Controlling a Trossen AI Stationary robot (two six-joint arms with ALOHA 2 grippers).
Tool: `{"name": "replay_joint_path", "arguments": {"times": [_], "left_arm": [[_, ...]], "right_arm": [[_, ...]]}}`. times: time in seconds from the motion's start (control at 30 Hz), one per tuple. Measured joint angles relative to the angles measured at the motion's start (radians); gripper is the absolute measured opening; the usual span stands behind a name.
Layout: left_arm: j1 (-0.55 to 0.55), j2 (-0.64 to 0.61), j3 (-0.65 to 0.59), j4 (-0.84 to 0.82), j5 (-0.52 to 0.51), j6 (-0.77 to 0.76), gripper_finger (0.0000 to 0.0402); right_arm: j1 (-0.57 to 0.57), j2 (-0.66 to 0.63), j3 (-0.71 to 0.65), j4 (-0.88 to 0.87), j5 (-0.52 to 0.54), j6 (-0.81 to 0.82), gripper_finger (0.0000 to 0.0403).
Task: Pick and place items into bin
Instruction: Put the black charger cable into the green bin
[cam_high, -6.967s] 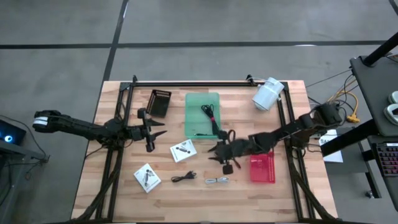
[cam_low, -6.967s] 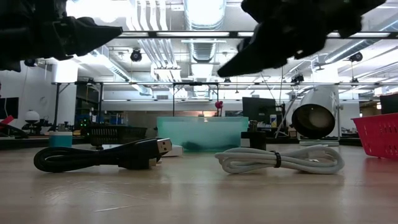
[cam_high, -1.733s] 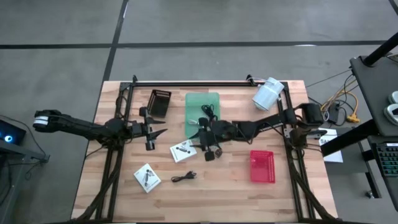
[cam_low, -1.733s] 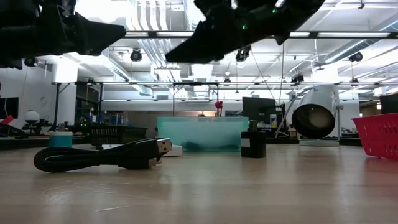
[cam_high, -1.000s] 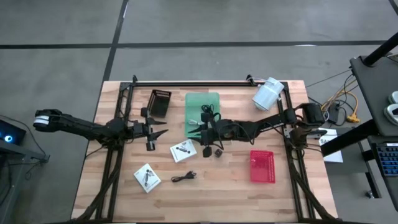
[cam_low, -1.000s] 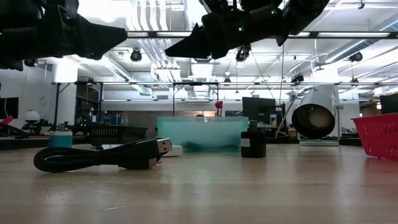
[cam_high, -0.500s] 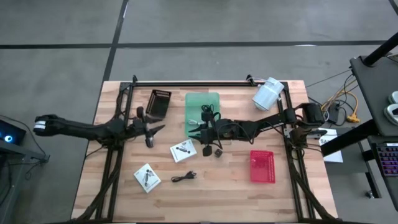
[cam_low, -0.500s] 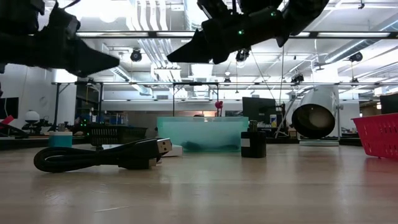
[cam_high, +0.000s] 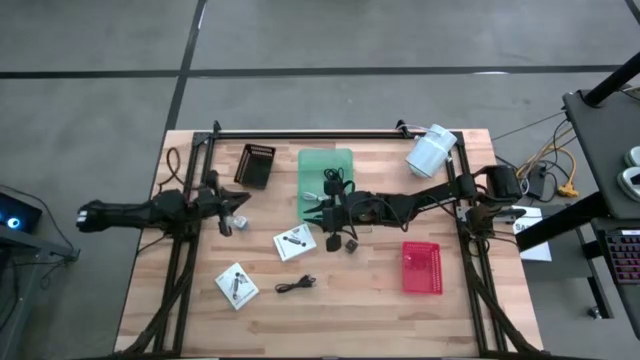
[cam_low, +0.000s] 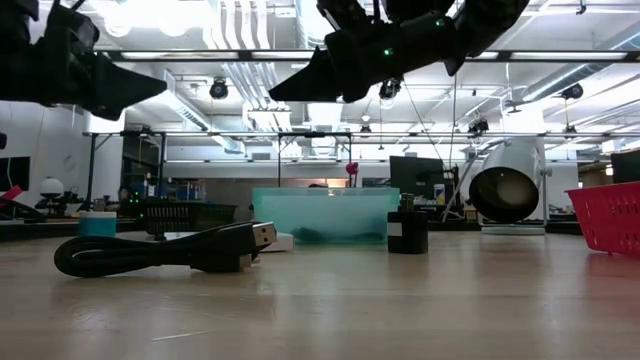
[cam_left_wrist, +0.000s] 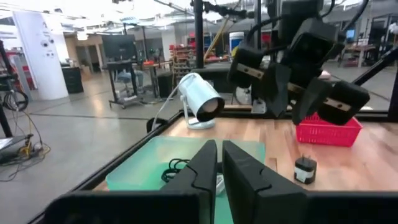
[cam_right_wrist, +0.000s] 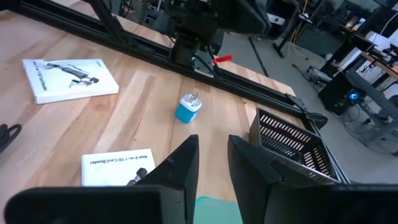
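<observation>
the pale grey cable (cam_high: 327, 187) now lies in the green bin (cam_high: 313, 163). the right gripper (cam_high: 322, 213) hangs at the bin's five o'clock, fingers apart, empty. the left gripper (cam_high: 240, 203), fingers nearly together, has drawn back toward nine o'clock. the black cable (cam_high: 295, 285) and two white packets (cam_high: 237, 285) still wait at six o'clock.

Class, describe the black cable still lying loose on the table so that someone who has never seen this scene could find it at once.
Start at the green bin in the middle of the wooden table, then go toward the table's near edge, past the white packet below the bin. The black cable lies there, between the second packet and the red basket. Unlike those flat packets, it is a thin dark coil with a USB plug.
</observation>
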Motion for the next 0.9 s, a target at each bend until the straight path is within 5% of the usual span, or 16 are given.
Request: {"name": "replay_joint_path", "arguments": {"times": [0.77, 0.9], "left_arm": [[0.0, 0.013, 0.007, -0.093, 0.006, 0.004, 0.001], [0.0, 0.017, 0.007, -0.094, 0.004, 0.004, 0.001]], "right_arm": [[0.001, 0.0, 0.0, 0.013, -0.006, 0.164, 0.0079], [0.001, 0.0, 0.0, 0.025, -0.113, 0.239, 0.0074]]}}
